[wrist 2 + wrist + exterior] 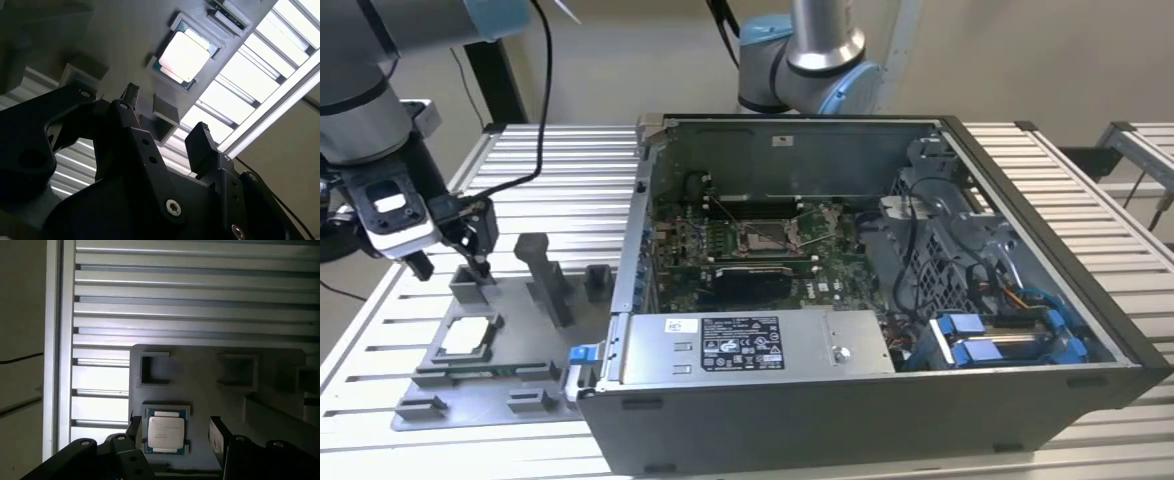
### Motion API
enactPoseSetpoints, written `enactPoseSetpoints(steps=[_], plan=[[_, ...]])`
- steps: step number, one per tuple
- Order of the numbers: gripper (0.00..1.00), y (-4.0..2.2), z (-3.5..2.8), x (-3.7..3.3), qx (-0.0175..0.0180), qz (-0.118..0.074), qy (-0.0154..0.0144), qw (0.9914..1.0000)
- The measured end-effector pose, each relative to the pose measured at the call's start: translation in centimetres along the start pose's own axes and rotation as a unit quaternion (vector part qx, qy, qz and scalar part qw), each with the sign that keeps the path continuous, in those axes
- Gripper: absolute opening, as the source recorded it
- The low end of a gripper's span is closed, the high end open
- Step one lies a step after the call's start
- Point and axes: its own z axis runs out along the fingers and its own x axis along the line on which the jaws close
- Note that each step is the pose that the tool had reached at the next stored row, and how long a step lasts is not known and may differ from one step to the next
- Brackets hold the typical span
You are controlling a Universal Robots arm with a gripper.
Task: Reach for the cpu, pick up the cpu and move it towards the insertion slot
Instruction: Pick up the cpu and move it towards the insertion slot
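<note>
From where I stand, the grey-and-blue robot arm [360, 105] comes down at the exterior view's left, its wrist pointing at the slatted aluminium counter [534, 160]. The black jaws hang low over a flat grey plastic fixture plate [514, 310] and are spread wide, gripping nothing. In the exterior view their tips hover close to a small upright grey block [464, 282] on the plate, and I cannot tell whether one tip touches it. The small square cpu with its whitish-silver top [467, 336] lies flat in a shallow framed pocket of that plate, on the near side of the jaws and clear of them. In the first wrist view the cpu [165, 434] shows between the two black fingertips [218, 434], with open space on either side. In the second wrist view the cpu [184, 54] sits bright in its pocket beyond the fingertips [201, 142]. To the exterior view's right, just beside the plate, the large dark grey computer case [854, 410] lies open on the counter. Inside it the square, silver-framed insertion slot [767, 236] sits in the green circuit board [683, 250], well apart from the jaws and the cpu.
</note>
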Motion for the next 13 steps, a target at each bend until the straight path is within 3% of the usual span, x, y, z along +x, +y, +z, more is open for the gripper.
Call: enactPoseSetpoints(steps=[4,13], plan=[[1.0,-0.02,0.56,0.0,0.0,0.0,0.0,1.0],[1.0,-0.03,0.77,0.06,-0.0001,0.0,-0.0001,1.0]])
